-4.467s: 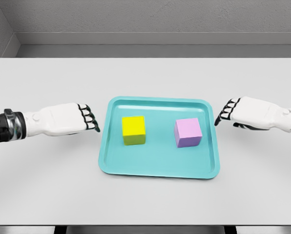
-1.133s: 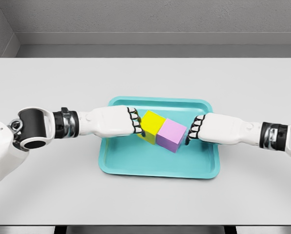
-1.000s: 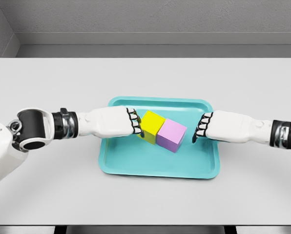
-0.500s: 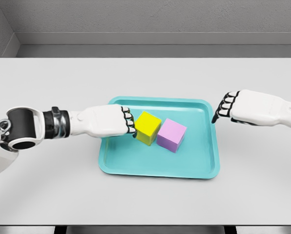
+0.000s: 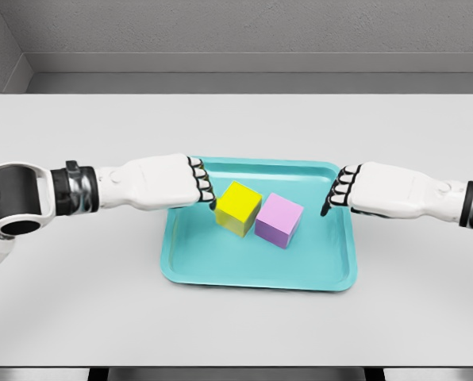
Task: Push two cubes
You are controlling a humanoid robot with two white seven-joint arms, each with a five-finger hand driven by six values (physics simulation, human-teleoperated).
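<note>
Cubes sit mid-frame on a teal tray [image 5: 181, 262], side by side and touching along one edge: yellow cube [image 5: 238, 207] to the left, pink cube [image 5: 278, 220] to the right and slightly lower in the frame. Both are turned at an angle to the tray's sides.

Left hand [image 5: 185, 181]: comes in from the left edge, over the tray's upper left corner. Fingers curled downward, knuckles toward the cubes, nothing held. Dark fingertips [image 5: 210, 201] are just beside the yellow cube's upper left; contact cannot be told.

Right hand [image 5: 355, 190]: comes in from the right edge, over the tray's right rim near its upper right corner. Fingers likewise curled down, nothing held. A clear strip of tray floor separates its fingertips [image 5: 326, 209] from the pink cube.

Tray lies centred on a pale grey table [image 5: 236, 127], long side across the frame. Grey wall [image 5: 236, 28] runs along the top of the frame. The left arm's dark elbow joint [image 5: 14, 202] shows at the far left edge.
</note>
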